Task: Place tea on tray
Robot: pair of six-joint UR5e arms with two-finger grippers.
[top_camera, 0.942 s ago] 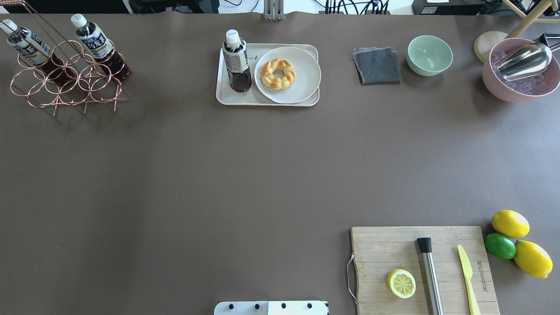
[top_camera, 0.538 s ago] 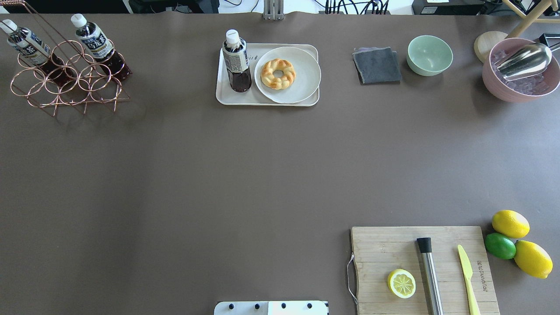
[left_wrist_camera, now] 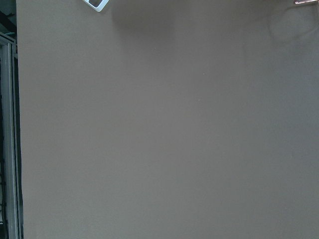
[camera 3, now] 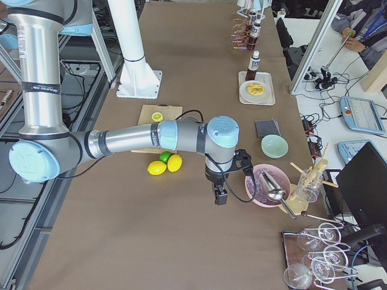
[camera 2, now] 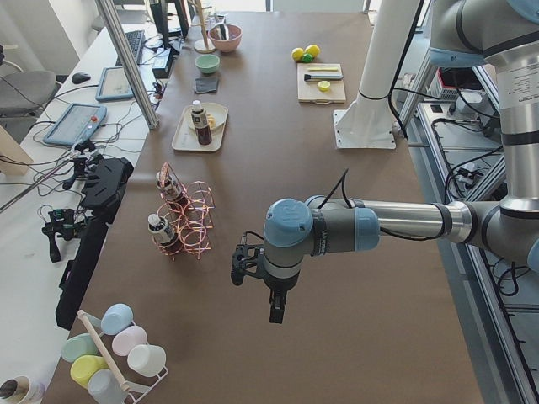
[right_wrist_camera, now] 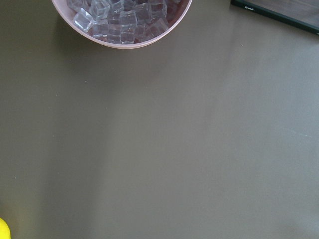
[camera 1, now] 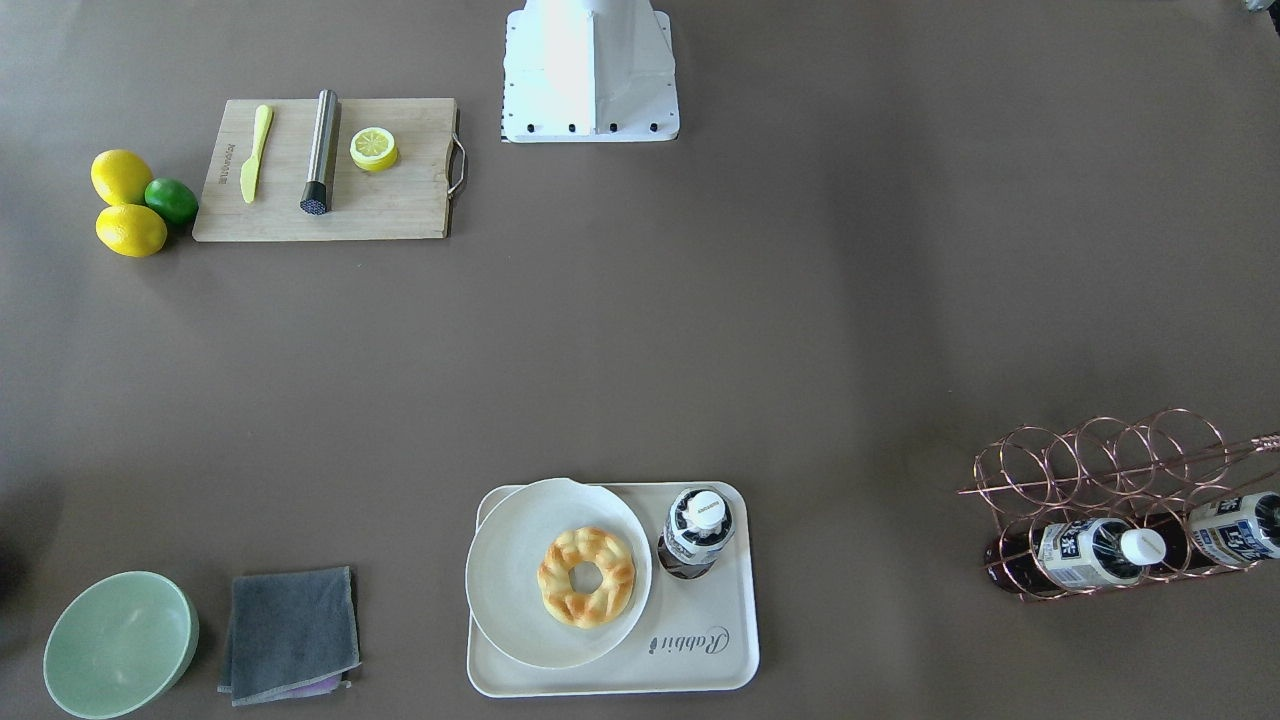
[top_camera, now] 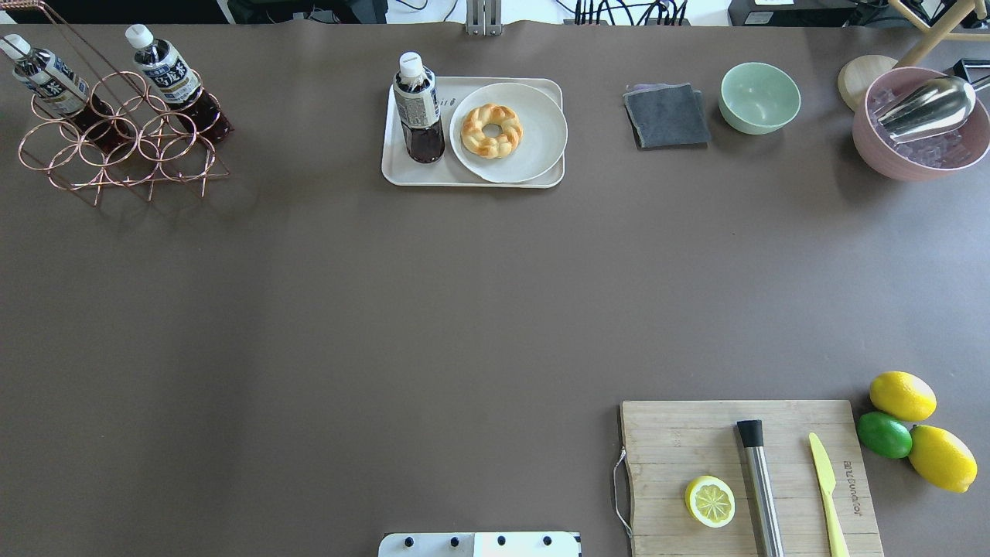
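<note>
The left gripper (camera 2: 275, 310) hangs fingers-down over matte brown table (left_wrist_camera: 159, 124). It shows only in a side view, so I cannot tell how far it is parted, but it grips nothing. Nearest it is the copper wire rack (top_camera: 116, 147), a lattice of thin rings cradling 2 spare bottles (top_camera: 166, 73) on a slant, necks raised, probably so each can be drawn out by its top. The right gripper (camera 3: 221, 196) also appears only from the side, so its opening cannot be judged either. Just beside it sits the pink bowl (top_camera: 882, 158), heaped with clear ice cubes (right_wrist_camera: 119, 20). Well apart from both grippers, at the table's far edge between them, the tea (top_camera: 418, 108) stands upright on the tray (top_camera: 410, 172). It occupies the end toward the left gripper, just beside a round plate (top_camera: 541, 147) bearing a glazed twisted doughnut (top_camera: 491, 130). The bottle is smooth clear plastic over dark liquid, with a white cap and a wrap label. The tray is cream plastic with rounded corners, and its raised rim should keep the bottle from sliding off. With both arms clear, the placement looks finished.
</note>
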